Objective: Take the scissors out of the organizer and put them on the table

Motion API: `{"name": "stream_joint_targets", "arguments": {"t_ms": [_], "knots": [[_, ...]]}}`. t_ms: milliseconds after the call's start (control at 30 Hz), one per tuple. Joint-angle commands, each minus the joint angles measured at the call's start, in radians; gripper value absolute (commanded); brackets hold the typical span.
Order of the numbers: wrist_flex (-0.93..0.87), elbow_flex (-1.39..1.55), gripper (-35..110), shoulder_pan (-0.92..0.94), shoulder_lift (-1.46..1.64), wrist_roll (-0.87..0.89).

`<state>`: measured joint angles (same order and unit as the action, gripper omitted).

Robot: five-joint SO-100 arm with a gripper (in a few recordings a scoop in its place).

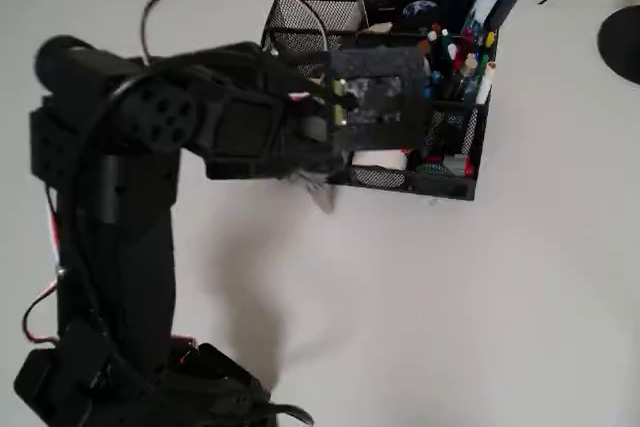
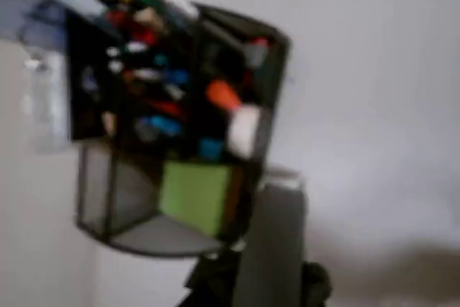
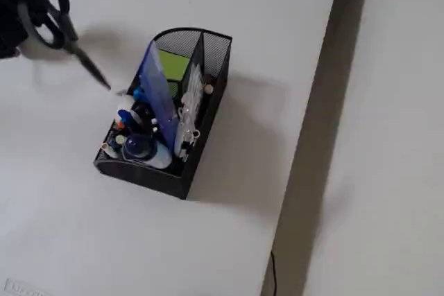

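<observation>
1. Scissors (image 3: 59, 22) with dark grey oval plastic handle loops and long pointed silver blades are out of the organizer, held up at the top left of the fixed view with the tip slanting down toward the caddy's left side.
2. The handle loops sit at the black pincer (image 3: 15, 12) at that view's left edge, so the pincer is closed on the scissors; its fingers are mostly cut off by the frame.
3. In the overhead view a silver blade tip (image 1: 322, 194) pokes out below the black arm, just beside the organizer's near wall.
4. The black wire-mesh organizer (image 3: 208, 91) stands on the plain off-white table (image 3: 83, 227), filled with coloured pens (image 3: 128, 126) and a lime-green sticky-note pad (image 3: 171, 66).
5. The wrist view is blurred; the green pad (image 2: 194, 195) and the mesh caddy (image 2: 108, 192) are recognisable, with a grey blade-like strip (image 2: 272, 242) rising from the bottom edge.
</observation>
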<state>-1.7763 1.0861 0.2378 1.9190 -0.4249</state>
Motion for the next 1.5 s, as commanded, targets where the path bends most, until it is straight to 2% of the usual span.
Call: {"name": "stream_joint_targets", "arguments": {"t_ms": [0, 267, 667, 833, 1200, 1467], "knots": [[-0.046, 0.115, 0, 0.003, 0.04, -0.02], [-0.043, 0.135, 1, -0.015, -0.058, 0.02], [-0.037, 0.132, 47, 0.005, -0.078, -0.023], [-0.038, 0.132, 58, 0.011, -0.075, -0.075], [-0.048, 0.201, 60, 0.138, -0.114, -0.492], [-0.046, 0.38, 59, 0.222, -0.046, -0.864]]}}
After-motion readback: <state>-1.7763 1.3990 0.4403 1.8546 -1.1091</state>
